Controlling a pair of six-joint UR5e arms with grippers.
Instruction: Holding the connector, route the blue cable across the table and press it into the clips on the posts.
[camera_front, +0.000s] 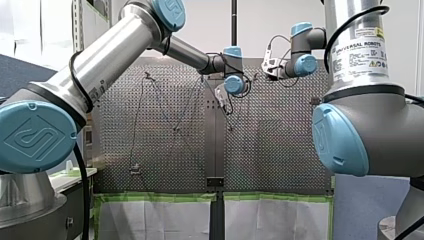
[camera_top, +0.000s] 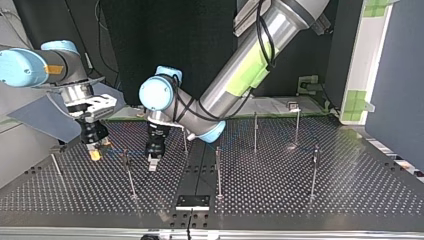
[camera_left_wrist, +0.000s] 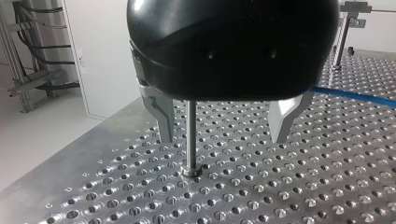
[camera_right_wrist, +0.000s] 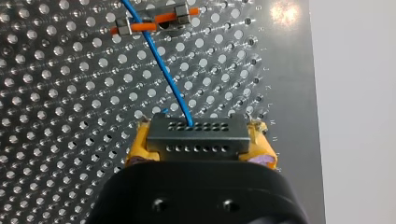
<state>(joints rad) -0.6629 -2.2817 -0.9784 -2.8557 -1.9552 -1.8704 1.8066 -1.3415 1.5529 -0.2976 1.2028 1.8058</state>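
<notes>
Right claw (camera_right_wrist: 200, 141) gripping connector (camera_right_wrist: 196, 136), left claw (camera_left_wrist: 223, 136) open

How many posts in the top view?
7 posts: far left, left of centre, beside my left arm, two central, two right. Arms may hide others.

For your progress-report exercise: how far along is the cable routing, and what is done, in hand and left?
Done: the blue cable zigzags across the table in the front view and crosses a clip ahead of my right gripper. In hand: that gripper is shut on the connector; my left gripper stands open. Left: probably pressing the cable in there; seating elsewhere is unclear.
</notes>
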